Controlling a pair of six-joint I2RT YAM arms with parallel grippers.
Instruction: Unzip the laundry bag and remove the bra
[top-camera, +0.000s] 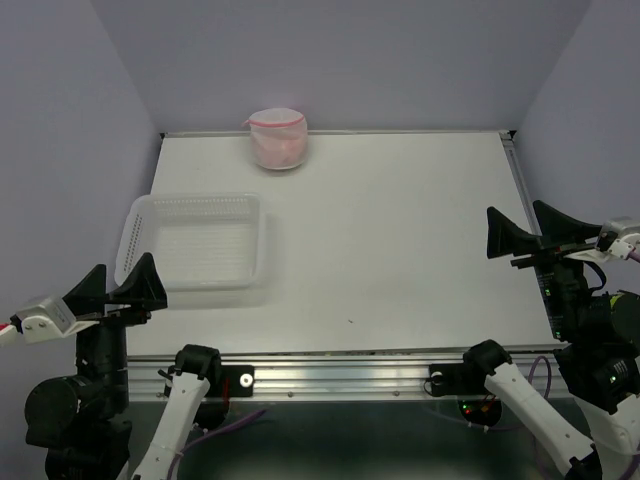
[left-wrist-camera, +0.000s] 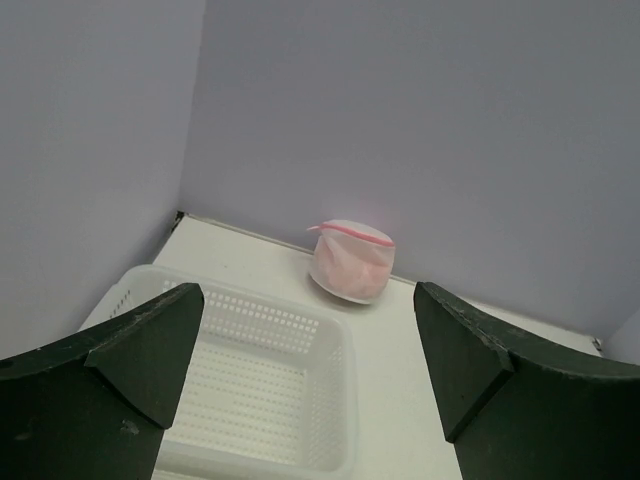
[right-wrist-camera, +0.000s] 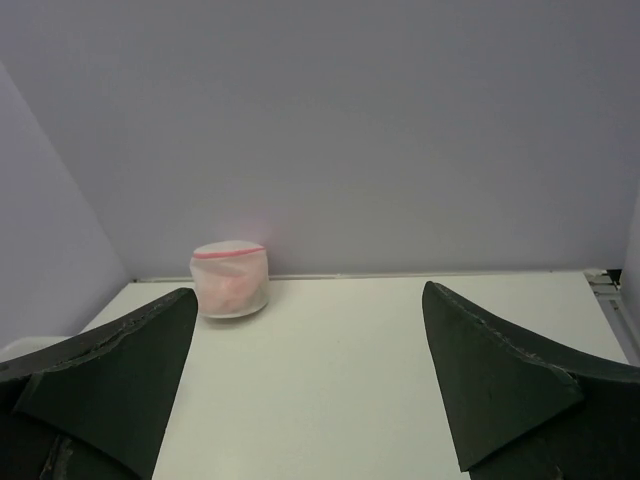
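I see the laundry bag (top-camera: 278, 138) sitting upright at the far edge of the tabletop (top-camera: 400, 250), nearer the far-left corner, close to the back wall. Its pink zipper trim (top-camera: 275, 121) rings the top, and pink fabric (top-camera: 278, 150) shows dimly through the white mesh. A white perforated plastic basket (top-camera: 135, 238) lies along the left edge, between the bag and my left end effector (top-camera: 118, 287), which hangs over the near-left corner, spread wide and holding nothing. The right end effector (top-camera: 520, 232) hovers by the right edge, equally wide open and empty, well apart from the bag.
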